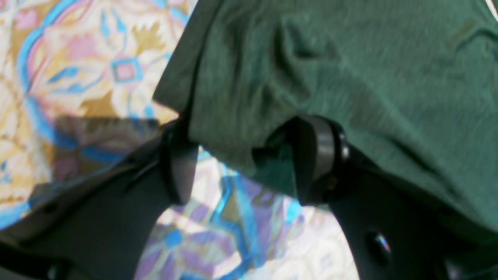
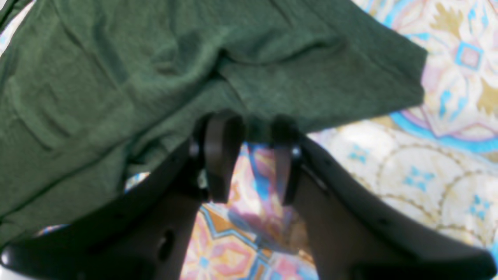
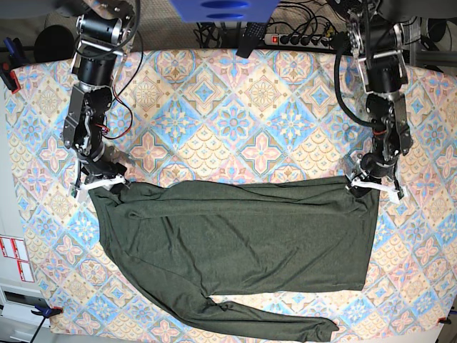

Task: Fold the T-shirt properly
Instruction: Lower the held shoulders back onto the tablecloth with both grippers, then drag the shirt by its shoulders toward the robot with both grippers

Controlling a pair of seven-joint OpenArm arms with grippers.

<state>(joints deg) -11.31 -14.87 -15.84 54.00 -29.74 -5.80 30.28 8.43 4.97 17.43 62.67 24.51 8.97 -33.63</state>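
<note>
Two robot arms stand at the far corners of a dark green T-shirt [image 3: 243, 236] spread across a worktop [image 3: 235, 107] covered in a blue, pink and gold tile-patterned cloth. The left gripper [image 1: 249, 163] has its fingers [image 1: 319, 155] spread apart, a fold of the shirt's edge drooping loosely into the gap between them; one finger sits on top of the cloth, the other stands just beside the fabric's corner. Nothing is pinched. The right gripper [image 2: 249, 155] also has its fingers [image 2: 220, 155] parted, narrower than the left's, with their tips over the shirt's hem and patterned cloth showing through the gap; it too is released rather than clamped.

From the base view, the shirt lies lengthwise across the near half of the worktop, its top edge running nearly straight between the two grippers, the right gripper [image 3: 100, 180] at one end and the left gripper [image 3: 373, 182] at the other. One long sleeve [image 3: 271, 321] trails along the near edge, its cuff close to the worktop's front. The far half of the worktop is bare patterned cloth, and strips of cloth show beyond both ends of the shirt.
</note>
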